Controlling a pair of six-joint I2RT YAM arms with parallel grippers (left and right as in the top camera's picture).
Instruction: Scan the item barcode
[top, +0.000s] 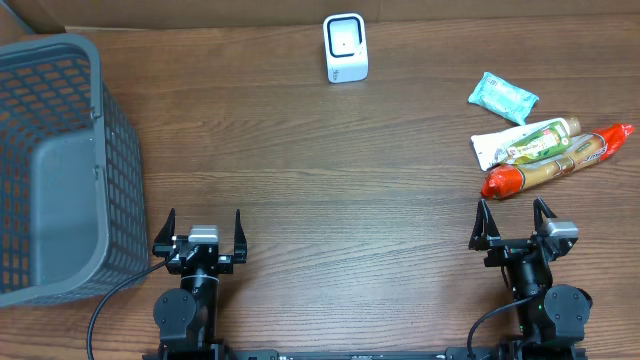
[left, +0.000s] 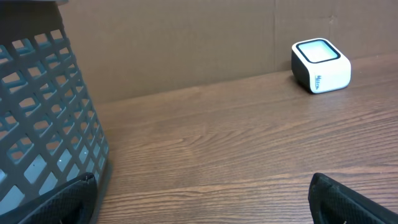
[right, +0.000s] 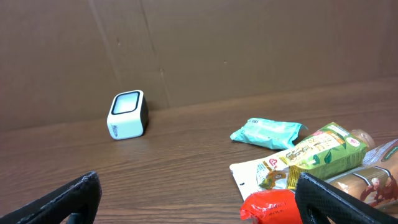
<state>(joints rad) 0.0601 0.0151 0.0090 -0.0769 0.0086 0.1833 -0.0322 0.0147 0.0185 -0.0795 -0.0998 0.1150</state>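
1. The right gripper has its black fingers spread wide and holds nothing. The left gripper is just as wide and empty.
2. The scanner is a small white block with rounded corners and a glossy, dark-rimmed window, standing at the far edge of the matt, grained wooden table.
3. Right of the scanner and nearer the robot lie three items:
   - a soft, crinkled teal packet;
   - a flat white-and-green pouch;
   - a long, shiny red-ended sausage pack, touching the pouch.
4. All three lie ahead of the right gripper and clear of its fingers; the sausage pack is nearest.
5. Left of the scanner stands a grey plastic lattice basket, close beside the left gripper.
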